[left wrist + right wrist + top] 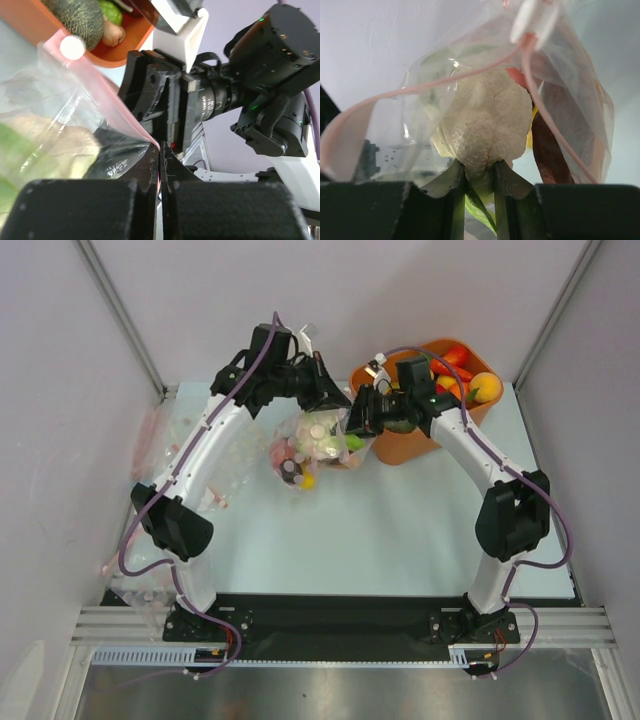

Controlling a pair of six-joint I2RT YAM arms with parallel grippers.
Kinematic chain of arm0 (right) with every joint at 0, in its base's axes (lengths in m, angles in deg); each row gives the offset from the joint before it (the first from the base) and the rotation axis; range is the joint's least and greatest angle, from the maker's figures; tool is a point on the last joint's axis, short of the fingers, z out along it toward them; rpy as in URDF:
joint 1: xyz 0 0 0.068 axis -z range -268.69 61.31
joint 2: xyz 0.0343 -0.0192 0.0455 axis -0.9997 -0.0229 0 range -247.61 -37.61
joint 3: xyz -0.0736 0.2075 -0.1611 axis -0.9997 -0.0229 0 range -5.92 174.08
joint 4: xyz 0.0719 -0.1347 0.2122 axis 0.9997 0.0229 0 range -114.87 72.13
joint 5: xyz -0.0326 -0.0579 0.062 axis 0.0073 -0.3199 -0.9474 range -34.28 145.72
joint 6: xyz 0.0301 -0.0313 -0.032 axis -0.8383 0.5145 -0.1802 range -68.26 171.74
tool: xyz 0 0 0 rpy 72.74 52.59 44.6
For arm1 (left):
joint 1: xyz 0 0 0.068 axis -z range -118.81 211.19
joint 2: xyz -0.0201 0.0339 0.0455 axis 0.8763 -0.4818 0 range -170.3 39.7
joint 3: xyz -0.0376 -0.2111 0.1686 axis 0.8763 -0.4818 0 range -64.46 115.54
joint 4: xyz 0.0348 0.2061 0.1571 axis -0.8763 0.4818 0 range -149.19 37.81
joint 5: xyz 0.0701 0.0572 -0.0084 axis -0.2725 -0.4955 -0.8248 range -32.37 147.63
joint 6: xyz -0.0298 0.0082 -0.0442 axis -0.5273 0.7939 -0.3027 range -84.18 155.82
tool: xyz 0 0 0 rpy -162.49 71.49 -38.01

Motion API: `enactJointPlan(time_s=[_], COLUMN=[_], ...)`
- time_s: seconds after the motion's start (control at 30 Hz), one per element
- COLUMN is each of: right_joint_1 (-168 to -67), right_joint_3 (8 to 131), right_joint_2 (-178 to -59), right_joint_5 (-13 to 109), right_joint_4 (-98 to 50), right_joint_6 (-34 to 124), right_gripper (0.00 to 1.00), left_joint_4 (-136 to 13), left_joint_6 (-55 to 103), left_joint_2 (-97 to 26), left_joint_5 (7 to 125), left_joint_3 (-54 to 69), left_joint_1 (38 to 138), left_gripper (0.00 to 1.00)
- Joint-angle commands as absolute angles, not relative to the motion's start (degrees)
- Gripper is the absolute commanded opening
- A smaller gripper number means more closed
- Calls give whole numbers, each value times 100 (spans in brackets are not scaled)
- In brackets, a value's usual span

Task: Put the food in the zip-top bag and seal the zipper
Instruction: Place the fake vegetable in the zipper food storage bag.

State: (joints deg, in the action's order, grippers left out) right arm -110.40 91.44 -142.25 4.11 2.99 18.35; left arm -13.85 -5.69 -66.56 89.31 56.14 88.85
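Filling looks half done: unsealed zipper (102, 90) pinched by closed left gripper (160, 152), white food (487, 120) clamped in right gripper (479, 172), more left in tub (410, 445).

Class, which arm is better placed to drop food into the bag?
Right: the right gripper holds a pale knobbly food at the mouth of the zip-top bag; the left gripper is shut on the zipper.

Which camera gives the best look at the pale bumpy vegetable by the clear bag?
The right wrist view: the pale vegetable fills the frame, its base pinched between the right fingers, with the zip-top bag around it. The top view shows a small pale patch; the left wrist view, a blurred beige shape through the plastic.
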Motion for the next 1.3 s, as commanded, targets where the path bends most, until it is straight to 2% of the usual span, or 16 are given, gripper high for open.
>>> enactJointPlan(time_s=[0.0,0.07,0.13,0.2,0.27,0.43,0.47,0.5,0.53,0.57,0.6,0.67,0.8,0.97,1.27], right_joint_1=[-11022,-11118,-11329,-11469,-11461,-11207,-11093,-11040,-11013,-10952,-10917,-10794,-10575,-10416,-10074], right_joint_3=[8797,8663,8873,9312,9463,9085,9050,8998,8988,8988,8997,9058,9234,9821,10113], right_joint_2=[-13764,-13807,-14009,-14254,-14291,-14010,-13931,-13887,-13852,-13738,-13693,-13571,-13307,-13289,-13166], right_joint_5=[-219,-176,251,900,1150,1468,1433,1389,1362,1380,1397,1476,1538,1661,1854], right_joint_4=[-978,-1160,-486,460,782,537,493,405,378,361,361,396,483,922,1169], right_joint_6=[1063,823,1181,1779,1886,1676,1641,1606,1605,1605,1605,1562,1544,1719,1825], right_gripper=[5,7,16,29,30,31,34,47,52,66,73,79,76,68,68], left_joint_4=[-1515,-1822,-2042,-2324,-2665,-3062,-3098,-3142,-3177,-3203,-3203,-3247,-2984,-2493,-1798], left_joint_6=[-416,-574,-838,-1283,-1733,-2394,-2429,-2455,-2438,-2429,-2412,-2377,-1860,-1437,-822], left_joint_2=[-6507,-6402,-6340,-6314,-6287,-5937,-5901,-5874,-5831,-5813,-5813,-5777,-5742,-5795,-5874], left_joint_5=[9014,9085,9182,9443,9682,9666,9648,9639,9630,9613,9621,9648,9367,9173,8901], left_joint_3=[5262,5026,4945,4928,4936,4963,4928,4901,4866,4735,4656,4445,4418,4558,5243], left_joint_1=[8862,8914,8958,9028,9055,9090,9073,9073,9055,9029,9011,8959,8932,8827,8695], left_gripper=[0,0,0,0,0,0,0,0,0,0,0,0,0,0,0])
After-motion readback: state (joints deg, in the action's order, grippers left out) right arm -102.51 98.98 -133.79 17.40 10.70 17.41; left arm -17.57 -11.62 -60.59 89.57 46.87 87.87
